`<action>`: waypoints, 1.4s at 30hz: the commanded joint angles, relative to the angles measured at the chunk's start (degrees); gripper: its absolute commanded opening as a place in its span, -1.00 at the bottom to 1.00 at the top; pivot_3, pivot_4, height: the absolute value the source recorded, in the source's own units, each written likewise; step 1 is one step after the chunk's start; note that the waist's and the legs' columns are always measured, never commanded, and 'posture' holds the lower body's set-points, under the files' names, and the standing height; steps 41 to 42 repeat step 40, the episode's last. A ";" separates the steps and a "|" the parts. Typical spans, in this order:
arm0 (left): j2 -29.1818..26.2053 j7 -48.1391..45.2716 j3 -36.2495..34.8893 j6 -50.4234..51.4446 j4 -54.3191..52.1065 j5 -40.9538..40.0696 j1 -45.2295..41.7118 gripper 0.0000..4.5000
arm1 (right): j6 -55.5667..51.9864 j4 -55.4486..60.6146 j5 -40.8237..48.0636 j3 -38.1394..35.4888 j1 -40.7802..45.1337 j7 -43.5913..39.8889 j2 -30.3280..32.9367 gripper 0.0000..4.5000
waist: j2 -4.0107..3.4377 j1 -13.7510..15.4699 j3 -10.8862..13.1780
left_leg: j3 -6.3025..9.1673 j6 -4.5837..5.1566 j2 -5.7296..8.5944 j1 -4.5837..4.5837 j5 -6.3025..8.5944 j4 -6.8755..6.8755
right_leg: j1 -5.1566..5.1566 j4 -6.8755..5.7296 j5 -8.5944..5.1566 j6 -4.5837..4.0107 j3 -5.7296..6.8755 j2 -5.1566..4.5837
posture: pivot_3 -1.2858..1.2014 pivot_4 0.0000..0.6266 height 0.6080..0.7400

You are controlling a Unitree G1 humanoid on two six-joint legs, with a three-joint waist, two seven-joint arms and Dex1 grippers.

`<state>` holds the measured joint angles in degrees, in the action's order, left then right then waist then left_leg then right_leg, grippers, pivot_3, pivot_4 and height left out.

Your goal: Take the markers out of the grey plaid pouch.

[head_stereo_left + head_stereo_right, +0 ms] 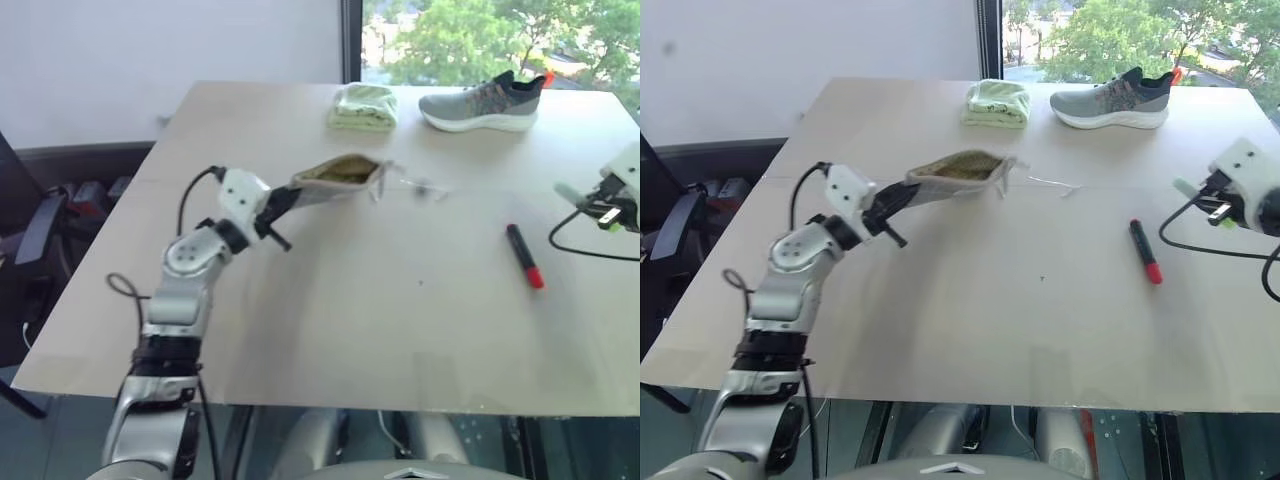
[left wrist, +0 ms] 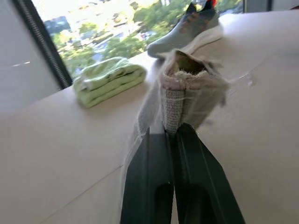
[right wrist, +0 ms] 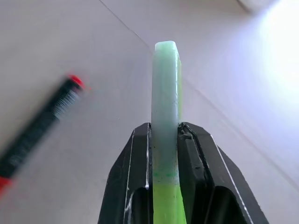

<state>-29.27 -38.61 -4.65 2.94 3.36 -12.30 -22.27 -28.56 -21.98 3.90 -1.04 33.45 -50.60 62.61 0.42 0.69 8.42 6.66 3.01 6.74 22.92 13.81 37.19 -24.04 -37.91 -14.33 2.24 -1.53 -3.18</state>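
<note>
Over on our right, the right gripper is clamped on a green marker pointing past its fingertips, with bare table below, while our left gripper pinches the pouch.

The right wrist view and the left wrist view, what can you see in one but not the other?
The right wrist view has the right gripper shut on a green marker, with a black and red marker lying on the table. The left wrist view has the left gripper pinching the grey plaid pouch, plus the folded green cloth and the shoe. Both share the table.
</note>
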 commanded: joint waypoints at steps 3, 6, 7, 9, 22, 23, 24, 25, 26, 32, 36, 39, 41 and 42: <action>-2.01 0.94 -0.90 -1.80 -5.63 2.17 5.73 -1.00 | 4.28 -6.23 -5.07 -0.22 0.59 2.98 2.41 -0.55 | -0.02 0.11 0.01 | 0.01 0.00 0.00 -0.03 0.00 0.02 | 0.05 -0.04 0.00 0.00 0.03 -0.01 | 0.03 -0.52 1.00; -2.29 2.22 -0.89 -3.30 -6.00 4.24 8.00 -1.00 | 6.05 -7.92 -5.26 -0.45 0.96 2.12 1.51 -0.08 | -0.03 0.11 0.02 | 0.02 0.00 0.00 -0.08 0.00 0.01 | 0.10 -0.05 0.00 0.00 0.05 -0.01 | 0.03 -0.52 1.00; -2.30 2.60 -0.86 -3.70 -5.88 4.75 8.39 -1.00 | 5.97 -7.59 -4.89 -0.60 1.21 1.53 1.08 0.08 | -0.05 0.11 0.03 | 0.02 0.00 0.00 -0.09 0.00 0.02 | 0.11 -0.05 0.00 0.00 0.05 -0.01 | 0.03 -0.52 1.00; -2.47 2.98 -0.77 -4.82 -5.53 5.68 9.13 -1.00 | 5.04 -5.86 -2.73 -1.59 1.19 -0.76 0.29 0.28 | -0.05 0.05 0.02 | 0.02 0.00 0.00 -0.09 0.01 0.02 | 0.11 -0.05 0.00 0.00 0.05 -0.01 | 0.03 -0.52 1.00; -6.43 1.49 -7.63 -3.15 -9.80 1.29 21.32 0.98 | -11.91 21.84 18.36 -13.15 -15.20 -9.90 -3.65 0.31 | -0.08 0.16 0.02 | 0.08 0.15 -0.04 -0.07 0.10 -0.02 | 0.14 0.03 0.00 0.00 0.07 0.00 | 0.03 -0.52 1.00; -6.27 0.59 -8.30 -0.27 -12.88 -1.28 24.21 0.98 | -12.04 24.31 19.77 -13.86 -17.27 -9.57 -5.12 0.31 | -0.08 0.16 0.02 | 0.08 0.29 -0.04 -0.08 0.19 0.00 | 0.15 0.02 0.00 0.00 0.07 0.00 | 0.03 -0.52 1.00; -6.11 0.01 -8.70 2.49 -15.77 -3.31 26.87 0.98 | -11.35 26.65 21.07 -14.67 -19.21 -9.44 -6.68 0.31 | 0.00 0.11 -0.03 | 0.07 0.31 -0.04 -0.06 0.20 0.01 | 0.16 0.03 0.00 0.00 0.08 -0.01 | 0.03 -0.52 1.00; -5.84 -0.12 -9.02 5.01 -18.49 -5.11 29.18 0.98 | -10.59 28.94 22.44 -15.69 -21.10 -9.58 -8.25 0.31 | 0.00 0.08 -0.02 | 0.08 0.40 -0.06 -0.10 0.26 0.00 | 0.20 0.05 0.00 0.01 0.07 0.00 | 0.03 -0.52 1.00; -5.58 -0.12 -9.15 7.51 -21.36 -6.96 31.60 0.98 | -10.00 31.63 24.51 -16.66 -23.42 -10.29 -10.06 0.31 | -0.03 0.12 -0.01 | 0.06 0.43 -0.07 -0.15 0.28 0.01 | 0.24 0.06 0.00 0.01 0.06 0.01 | 0.03 -0.52 1.00; -3.76 0.62 -5.99 15.56 -31.03 -10.67 41.69 0.98 | -6.46 37.95 27.51 -14.37 -34.71 -16.46 -11.85 0.31 | -0.15 0.96 0.05 | 0.09 0.45 -0.07 -0.21 0.29 0.11 | 0.35 0.02 0.00 0.01 0.16 -0.01 | 0.03 -0.52 1.00; -1.68 0.80 -4.55 17.19 -34.33 -12.16 46.18 0.98 | -1.34 33.99 27.55 -15.12 -33.95 -16.50 -14.51 0.31 | -0.11 0.70 0.05 | 0.00 0.34 -0.09 -0.27 0.37 0.17 | 0.44 0.06 -0.02 0.02 0.09 -0.01 | 0.03 -0.52 1.00; -1.40 0.47 -4.22 14.70 -35.21 -10.42 48.77 0.98 | 1.41 32.46 27.12 -15.24 -35.83 -18.15 -14.23 0.31 | -0.13 0.71 0.05 | 0.01 0.24 -0.19 -0.28 0.41 0.18 | 0.46 0.06 -0.02 0.01 0.21 0.02 | 0.03 -0.52 1.00; -1.47 0.49 -4.14 14.12 -35.24 -9.95 49.25 0.98 | 1.86 32.25 27.19 -15.22 -36.24 -18.29 -14.23 0.31 | -0.13 0.71 0.05 | 0.02 0.24 -0.22 -0.28 0.41 0.18 | 0.46 0.06 -0.02 0.01 0.24 0.03 | 0.03 -0.52 1.00; -1.47 0.49 -4.14 14.12 -35.24 -9.95 49.25 0.98 | 1.86 32.25 27.19 -15.22 -36.24 -18.29 -14.23 0.31 | -0.13 0.71 0.05 | 0.02 0.24 -0.22 -0.28 0.41 0.18 | 0.46 0.06 -0.02 0.01 0.24 0.03 | 0.03 -0.52 1.00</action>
